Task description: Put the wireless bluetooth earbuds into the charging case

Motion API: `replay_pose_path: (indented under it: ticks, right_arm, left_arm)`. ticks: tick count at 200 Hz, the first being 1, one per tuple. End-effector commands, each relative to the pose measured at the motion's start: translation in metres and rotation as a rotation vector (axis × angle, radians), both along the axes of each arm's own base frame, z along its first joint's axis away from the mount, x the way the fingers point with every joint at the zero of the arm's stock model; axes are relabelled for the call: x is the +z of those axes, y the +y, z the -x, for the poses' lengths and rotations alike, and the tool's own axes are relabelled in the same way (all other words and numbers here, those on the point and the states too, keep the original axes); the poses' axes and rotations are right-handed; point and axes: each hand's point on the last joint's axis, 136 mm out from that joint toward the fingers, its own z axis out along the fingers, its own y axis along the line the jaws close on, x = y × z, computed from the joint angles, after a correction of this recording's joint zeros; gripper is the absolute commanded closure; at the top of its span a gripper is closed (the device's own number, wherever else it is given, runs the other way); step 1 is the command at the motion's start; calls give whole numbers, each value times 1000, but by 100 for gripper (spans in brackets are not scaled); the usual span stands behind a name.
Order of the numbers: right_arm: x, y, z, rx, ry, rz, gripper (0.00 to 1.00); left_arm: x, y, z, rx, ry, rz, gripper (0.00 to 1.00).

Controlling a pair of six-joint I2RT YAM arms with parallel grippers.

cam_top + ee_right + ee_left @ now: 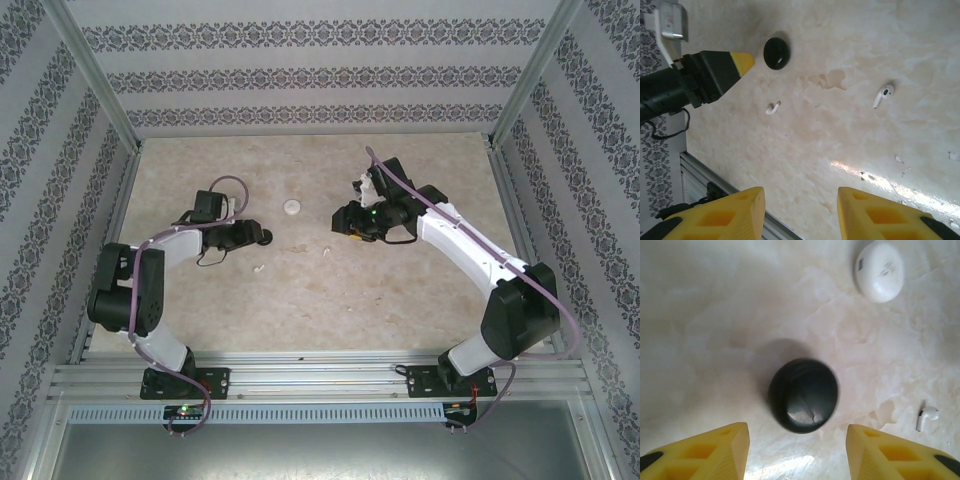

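Note:
A closed black round charging case point(803, 395) lies on the table just beyond the fingertips of my left gripper point(797, 455), which stands open with nothing between its yellow fingers point(715, 455). From above, this black case point(265, 238) sits right at the left gripper point(252, 237). A white charging case point(879, 271) lies farther off, shut. Two white earbuds point(772, 107) point(883, 95) lie loose on the table, apart from both cases. Above bare table my right gripper point(800, 210) hangs open and holds nothing.
The marble-patterned table point(300, 300) is walled by patterned panels on three sides. A metal rail point(715, 175) runs along the near edge below my right gripper. Small white specks point(897, 159) dot the surface.

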Motion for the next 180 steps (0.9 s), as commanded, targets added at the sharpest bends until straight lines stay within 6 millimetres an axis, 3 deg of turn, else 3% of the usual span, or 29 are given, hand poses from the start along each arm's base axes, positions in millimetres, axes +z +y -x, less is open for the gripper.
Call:
replay_pose_path:
  ticks: [1, 18, 41, 95, 121, 180]
  right_arm:
    - [6, 5, -4, 30, -36, 5, 57]
    - [3, 4, -6, 25, -37, 11, 57]
    - [-1, 2, -6, 23, -31, 18, 56]
    - [-7, -9, -5, 8, -26, 47, 56]
    - [-10, -16, -4, -5, -21, 57, 55]
    - [-15, -26, -4, -24, -8, 69, 55]
  left_arm:
    - [28, 8, -5, -89, -71, -97, 47]
    - [43, 0, -13, -161, -109, -114, 47]
    - [46, -11, -23, -241, -84, -151, 47]
    - [27, -54, -65, -346, 8, -209, 45]
    - [7, -74, -82, -386, 51, -194, 43]
    - [-5, -98, -115, -423, 33, -175, 41]
